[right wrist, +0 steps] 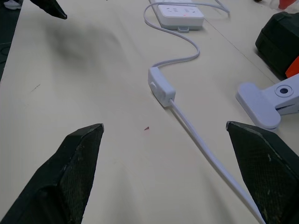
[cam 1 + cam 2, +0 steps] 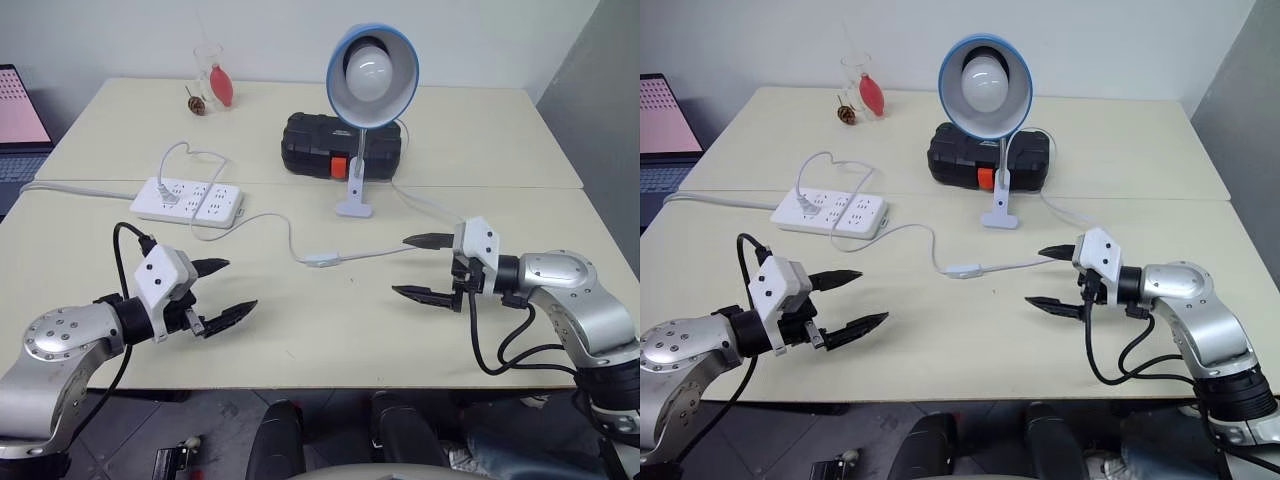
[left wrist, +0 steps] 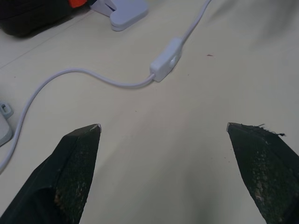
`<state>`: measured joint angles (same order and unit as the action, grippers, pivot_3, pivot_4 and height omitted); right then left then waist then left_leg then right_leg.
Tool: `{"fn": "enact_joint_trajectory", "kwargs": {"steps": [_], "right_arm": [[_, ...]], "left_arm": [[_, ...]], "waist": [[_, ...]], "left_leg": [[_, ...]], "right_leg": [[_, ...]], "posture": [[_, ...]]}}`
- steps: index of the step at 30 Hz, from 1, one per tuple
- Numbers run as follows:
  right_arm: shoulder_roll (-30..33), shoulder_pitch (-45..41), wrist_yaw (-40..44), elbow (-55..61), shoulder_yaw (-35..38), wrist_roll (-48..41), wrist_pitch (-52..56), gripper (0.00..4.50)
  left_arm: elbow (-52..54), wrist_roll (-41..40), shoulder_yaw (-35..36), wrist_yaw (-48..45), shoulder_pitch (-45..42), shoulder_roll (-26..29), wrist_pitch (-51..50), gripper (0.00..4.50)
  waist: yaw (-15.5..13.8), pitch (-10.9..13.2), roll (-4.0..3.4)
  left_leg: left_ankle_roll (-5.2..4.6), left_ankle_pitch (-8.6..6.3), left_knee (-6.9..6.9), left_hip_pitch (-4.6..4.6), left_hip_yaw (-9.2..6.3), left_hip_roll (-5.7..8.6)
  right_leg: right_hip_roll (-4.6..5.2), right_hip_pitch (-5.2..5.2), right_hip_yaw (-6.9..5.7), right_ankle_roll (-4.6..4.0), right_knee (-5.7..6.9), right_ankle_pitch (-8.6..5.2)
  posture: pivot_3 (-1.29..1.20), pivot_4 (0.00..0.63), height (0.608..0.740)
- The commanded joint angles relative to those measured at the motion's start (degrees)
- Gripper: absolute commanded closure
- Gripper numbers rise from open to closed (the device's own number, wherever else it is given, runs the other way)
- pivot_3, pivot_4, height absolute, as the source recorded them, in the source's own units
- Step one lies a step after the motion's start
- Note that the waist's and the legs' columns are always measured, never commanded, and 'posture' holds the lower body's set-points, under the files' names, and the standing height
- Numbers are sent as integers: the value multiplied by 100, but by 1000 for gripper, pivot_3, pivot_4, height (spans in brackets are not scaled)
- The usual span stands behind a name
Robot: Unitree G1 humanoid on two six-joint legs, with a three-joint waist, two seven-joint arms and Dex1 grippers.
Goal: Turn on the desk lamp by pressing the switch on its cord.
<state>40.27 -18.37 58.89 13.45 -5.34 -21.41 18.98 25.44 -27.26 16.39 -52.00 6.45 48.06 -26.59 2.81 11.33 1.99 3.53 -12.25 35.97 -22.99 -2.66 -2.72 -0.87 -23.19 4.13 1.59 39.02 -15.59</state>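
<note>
Nothing is done yet: both my left claw (image 2: pixel 222 291) and right claw (image 2: pixel 425 268) hang spread and empty flanking the small white oblong switch (image 2: pixel 321 259), untouched on the cream tabletop (image 2: pixel 330 330), the blue-shaded desk lamp (image 2: pixel 371 75) apparently unlit.

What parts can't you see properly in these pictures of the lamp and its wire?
- The cord behind the desk lamp: head views, partly hidden by the black case.
- Laptop: cut off by the left edge.
- The switch rocker's position: too small; wrist views don't settle it.
- Small brown object beside the glass: too small.

Silver arms, white wrist blocks, black-fingered left tool (image 2: pixel 220 290), looping black cables
</note>
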Motion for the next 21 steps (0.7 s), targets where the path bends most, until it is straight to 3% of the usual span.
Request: {"fn": "enact_joint_trajectory", "kwargs": {"steps": [1, 12, 21], "right_arm": [[-43, -50, -33, 18, 140, 46, -234, 82], [-105, -683, 146, -50, -4, -201, 333, 82], [-134, -1199, 511, -239, -557, 107, 563, 82]], "left_arm": [[308, -137, 212, -53, 77, 115, -55, 0], [317, 416, 52, 483, 164, 36, -68, 0], [181, 509, -80, 198, 270, 72, 225, 0]], "waist": [[0, 0, 0], [11, 2, -3], [13, 2, -4]], "left_leg": [[0, 0, 0, 0, 0, 0], [0, 0, 1, 1, 0, 0], [0, 0, -1, -1, 0, 0]], "right_leg": [[0, 0, 0, 2, 0, 1], [0, 0, 2, -7, 0, -3], [0, -1, 0, 8, -2, 5]], "posture": [[0, 150, 740], [0, 150, 740], [0, 150, 740]]}}
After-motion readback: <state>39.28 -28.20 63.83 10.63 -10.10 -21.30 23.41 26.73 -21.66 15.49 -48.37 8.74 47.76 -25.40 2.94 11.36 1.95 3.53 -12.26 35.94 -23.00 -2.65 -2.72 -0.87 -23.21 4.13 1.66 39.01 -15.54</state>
